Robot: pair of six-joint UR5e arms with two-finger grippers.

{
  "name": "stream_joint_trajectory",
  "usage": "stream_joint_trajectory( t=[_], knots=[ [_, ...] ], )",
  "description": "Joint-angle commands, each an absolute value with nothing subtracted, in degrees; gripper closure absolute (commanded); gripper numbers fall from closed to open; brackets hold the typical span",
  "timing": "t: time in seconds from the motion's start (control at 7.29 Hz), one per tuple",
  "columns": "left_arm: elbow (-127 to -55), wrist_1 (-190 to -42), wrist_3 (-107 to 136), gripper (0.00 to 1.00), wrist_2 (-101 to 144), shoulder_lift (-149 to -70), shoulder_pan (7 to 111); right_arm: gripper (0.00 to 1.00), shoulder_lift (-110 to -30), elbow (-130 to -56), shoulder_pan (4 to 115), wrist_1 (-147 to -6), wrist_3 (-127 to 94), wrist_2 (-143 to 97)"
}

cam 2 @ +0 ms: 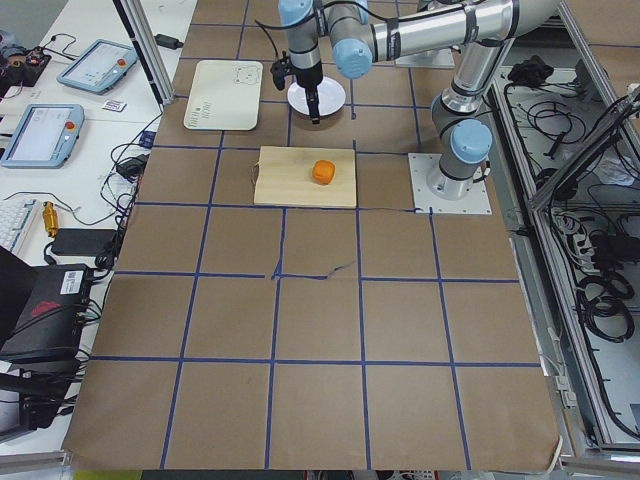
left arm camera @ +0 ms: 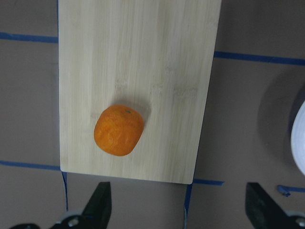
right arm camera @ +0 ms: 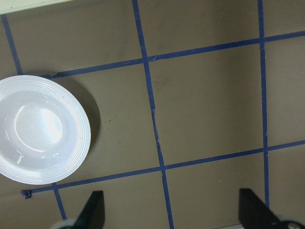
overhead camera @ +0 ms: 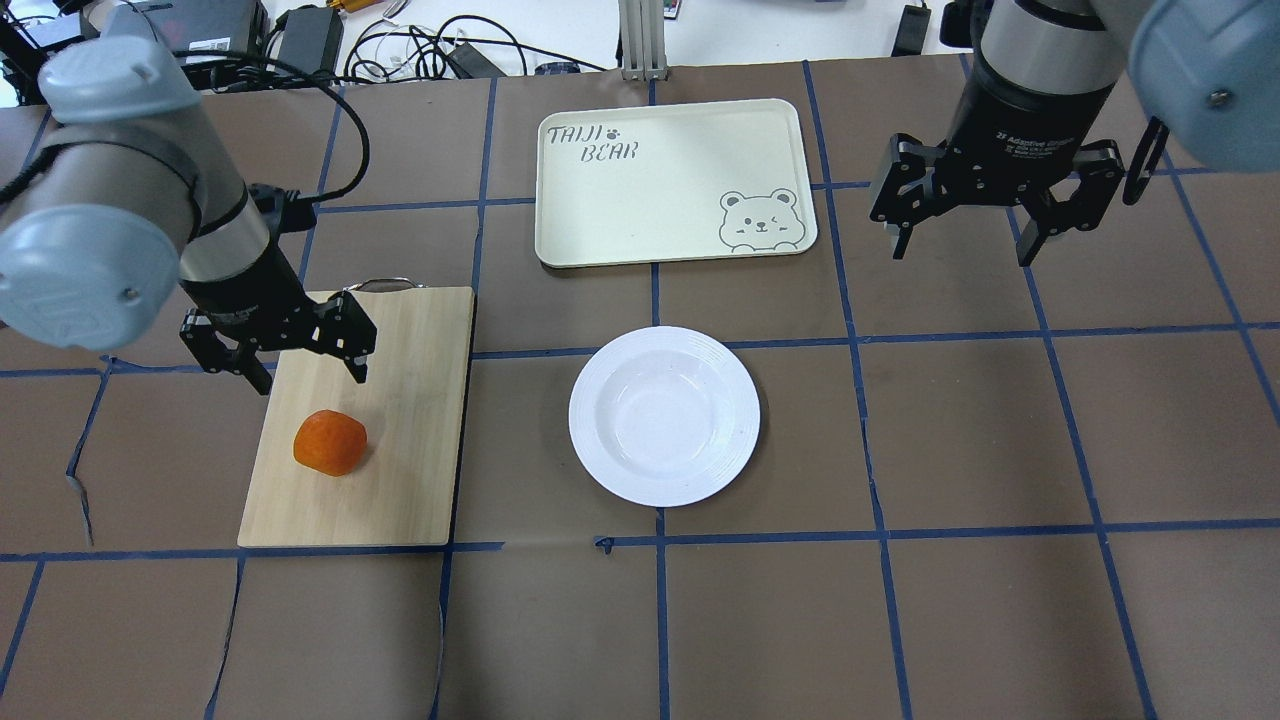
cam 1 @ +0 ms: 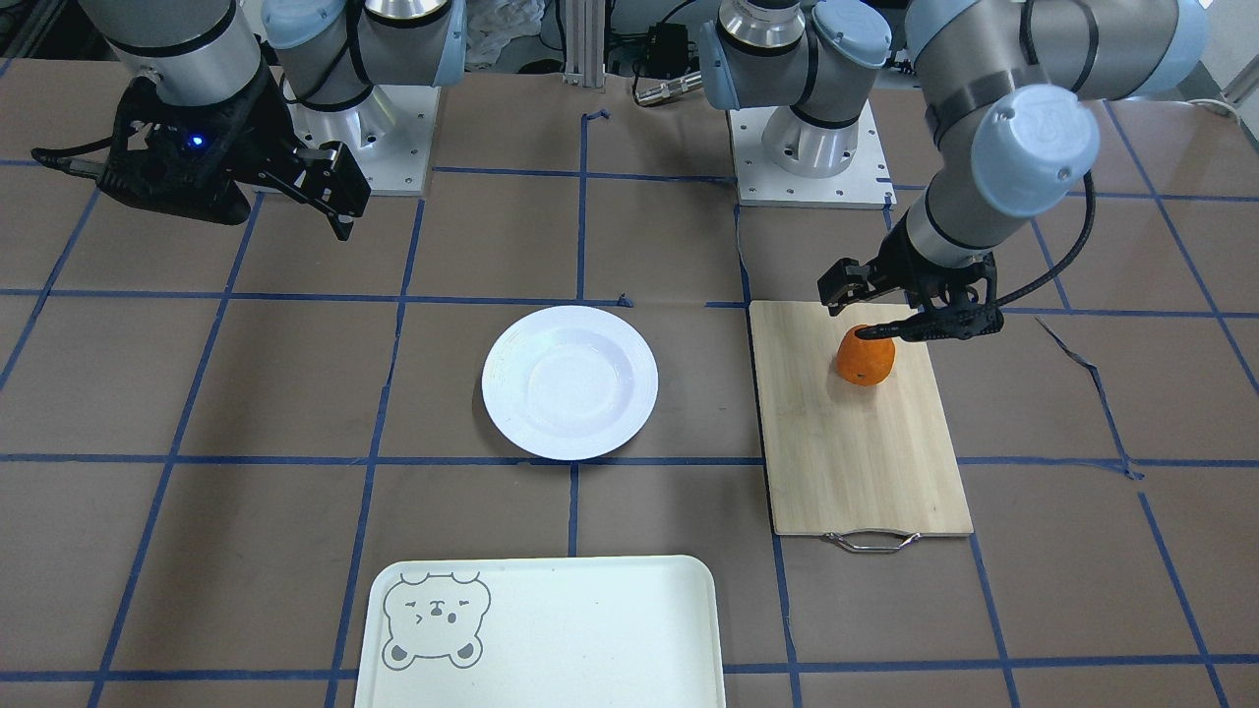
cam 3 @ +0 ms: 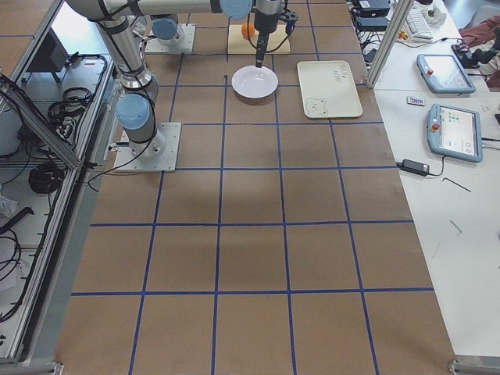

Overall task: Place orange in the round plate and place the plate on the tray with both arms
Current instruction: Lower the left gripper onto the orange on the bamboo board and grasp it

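Observation:
The orange [overhead camera: 330,442] [cam 1: 866,359] lies on a bamboo cutting board [overhead camera: 405,420], on my left side. My left gripper [overhead camera: 313,383] [left arm camera: 178,210] hangs open well above it and a little toward the tray, its fingers apart from the fruit. At the table's middle sits the round white plate [overhead camera: 592,420] [cam 1: 498,388] with nothing on it. Beyond the plate lies the cream tray [overhead camera: 640,200] [cam 1: 590,629] with its bear face, also bare. High above the table on my right, the right gripper [overhead camera: 960,253] [right arm camera: 171,212] stands open and holds nothing.
The cutting board's metal handle [cam 1: 871,540] points toward the tray side. Brown paper with blue tape lines covers the table [overhead camera: 950,450]. Cables and devices [overhead camera: 400,45] lie past the far edge. Tablets [cam 3: 457,129] rest on a side bench.

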State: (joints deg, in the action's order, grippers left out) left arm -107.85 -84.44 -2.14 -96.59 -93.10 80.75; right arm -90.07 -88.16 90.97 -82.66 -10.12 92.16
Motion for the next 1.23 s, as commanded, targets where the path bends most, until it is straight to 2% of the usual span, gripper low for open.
stream_joint_trajectory(
  t=[0.0, 0.55, 0.69, 0.82, 0.96, 1.1],
  knots=[
    [-112.4, -81.9, -8.9, 0.00, -100.7, -97.2, 79.6, 0.00, -90.0, -88.3, 91.0, -82.7, -10.1, 92.2],
    [-110.9, -78.4, -12.4, 0.00, -105.0, -105.5, 79.7, 0.00, -89.9, -88.4, 90.9, -82.8, -9.9, 92.3],
    [-110.6, -77.5, -12.4, 0.20, -104.9, -106.5, 79.7, 0.00, -89.9, -88.4, 90.9, -82.7, -9.9, 92.3],
    [-110.6, -77.2, -12.0, 0.60, -104.3, -106.9, 79.7, 0.00, -89.9, -88.3, 90.7, -82.8, -9.7, 92.3],
    [-110.4, -77.1, -11.6, 0.92, -104.1, -106.7, 79.9, 0.00, -89.9, -88.4, 90.7, -82.7, -9.8, 92.3],
    [-109.0, -77.9, -10.6, 1.00, -99.9, -105.5, 81.0, 0.00, -89.9, -88.4, 90.7, -82.7, -9.8, 92.3]
  ],
)
